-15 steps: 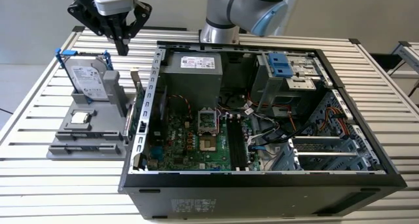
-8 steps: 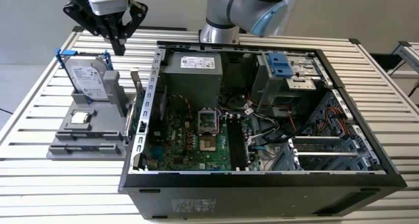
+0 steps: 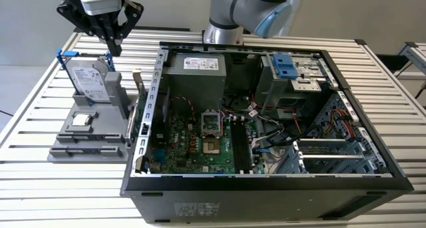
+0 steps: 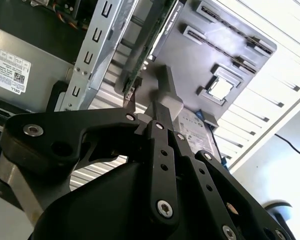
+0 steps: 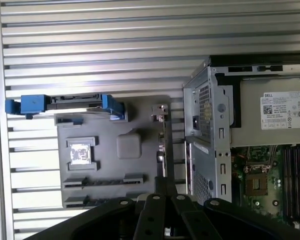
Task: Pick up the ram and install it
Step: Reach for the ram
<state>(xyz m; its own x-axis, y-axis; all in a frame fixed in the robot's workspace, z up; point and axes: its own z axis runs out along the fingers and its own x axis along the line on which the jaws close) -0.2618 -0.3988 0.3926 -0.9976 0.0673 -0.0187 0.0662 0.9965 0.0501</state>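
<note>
The ram point(image 3: 135, 102) sits in the long narrow slots at the grey holder's point(image 3: 87, 138) near end. In the first wrist view the ram point(image 5: 162, 150) shows edge-on, and in the second wrist view the ram point(image 4: 157, 37) is at the upper right. My gripper point(image 3: 115, 49) hangs above the holder's far end, over the hard drive and apart from the ram. Its black fingers are shut with nothing between them, as seen in both wrist views point(image 4: 159, 111) point(image 5: 165, 184). The long dark memory slots point(image 3: 240, 143) lie on the motherboard inside the open case.
A silver hard drive with blue rails point(image 3: 90, 78) leans in the holder, and a small square processor chip point(image 3: 81, 119) lies below it. The open computer case point(image 3: 153, 88) stands at the exterior view's right of the holder, its metal wall close to a green expansion card. A slatted table point(image 3: 40, 103) is underneath.
</note>
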